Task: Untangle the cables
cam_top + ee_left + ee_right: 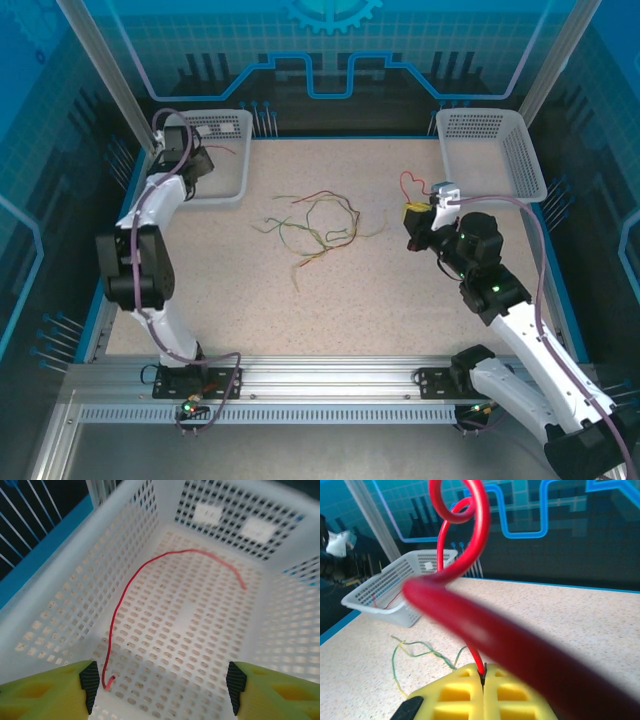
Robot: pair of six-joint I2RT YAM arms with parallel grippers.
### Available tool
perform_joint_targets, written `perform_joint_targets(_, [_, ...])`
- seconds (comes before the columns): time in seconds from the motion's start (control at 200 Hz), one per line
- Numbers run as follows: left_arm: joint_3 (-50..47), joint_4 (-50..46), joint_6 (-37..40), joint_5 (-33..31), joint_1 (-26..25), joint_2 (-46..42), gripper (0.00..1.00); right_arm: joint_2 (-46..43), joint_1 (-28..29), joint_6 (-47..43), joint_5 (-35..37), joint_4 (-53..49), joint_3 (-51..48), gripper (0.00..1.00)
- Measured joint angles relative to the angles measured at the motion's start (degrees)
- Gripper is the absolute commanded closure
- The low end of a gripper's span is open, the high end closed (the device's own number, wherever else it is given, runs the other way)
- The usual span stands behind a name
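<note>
Left gripper (160, 687) hung over left basket (65, 605), far-left corner of tabletop (380, 300). Jaws apart, gripping nothing. Loose red cable (131, 580) lay on basket floor below, so basket likely served as drop-off for freed strands. Right gripper (484, 672) pinched shut on second red cable (470, 617), lifted clear of surface near right basket (520, 170), far-right corner. Remaining tangle (318, 225), red and olive, sat mid-tabletop. Nothing seemed to block either arm's reach.
</note>
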Motion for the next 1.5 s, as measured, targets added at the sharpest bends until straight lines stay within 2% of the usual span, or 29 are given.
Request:
perform_joint_targets(0.105, [-1.84,0.02,0.87,1.11,-1.46,-8.04,0.3,1.79,2.19,-1.46,-4.13,1.55,0.0,1.0])
perform_joint_targets(0.215, [-4.66,0.26,1.55,4.26,-5.88,-18.38,0.3,4.79,6.64,-5.14,-9.77,2.71,0.57,1.0])
perform_joint_targets(0.315, [-11.47,5.01,0.26,13.03,-10.05,-29.07,0.31,7.26,11.93,-10.71,-15.15,4.35,0.81,1.0])
perform_joint_targets(0.325, [-12.55,5.84,-0.22,14.21,-10.34,-30.25,0.28,7.48,12.5,-11.52,-15.76,4.7,0.81,1.0])
perform_joint_targets(0.405, [-21.79,12.76,-3.63,21.9,-11.02,-37.92,0.26,8.72,15.32,-17.05,-19.63,7.43,0.61,1.0])
perform_joint_targets(0.505, [-34.18,21.88,-7.93,30.29,-11.04,-43.67,0.27,10.36,16.02,-24.63,-23.98,9.57,0.5,1.0])
perform_joint_targets(0.65, [-48.15,29.4,-9.53,38.51,-12.48,-47.1,0.26,15.28,16.04,-31.65,-25.97,5.7,3.15,1.0])
perform_joint_targets(0.74, [-52.19,31.3,-7.58,41.38,-16.24,-50.4,0.25,20.28,16.04,-33.9,-27.12,0.17,8.5,1.0])
perform_joint_targets(0.775, [-52.57,32.02,-6.23,42.21,-17.99,-51.45,0.24,22.01,16.04,-34.32,-27.58,-1.2,10.47,1.0])
perform_joint_targets(0.805, [-52.7,33.11,-4.68,42.71,-19.78,-52.3,0.18,23.17,16.04,-34.51,-27.91,-2.08,11.78,1.0])
perform_joint_targets(0.931, [-53.0,39.32,-0.11,44.81,-24.74,-53.42,0.16,25.27,16.04,-34.64,-29.0,-3.41,13.51,1.0])
perform_joint_targets(1.106, [-53.37,46.69,1.73,47.84,-25.94,-50.38,0.13,26.6,16.04,-34.4,-29.42,-4.28,13.64,1.0])
perform_joint_targets(1.206, [-53.44,49.72,2.32,48.94,-26.8,-48.74,0.08,26.71,16.04,-34.03,-29.42,-4.83,13.73,1.0])
perform_joint_targets(1.501, [-53.4,53.29,2.84,50.1,-28.02,-46.16,0.16,24.85,15.61,-31.36,-26.36,-3.1,13.03,1.0])
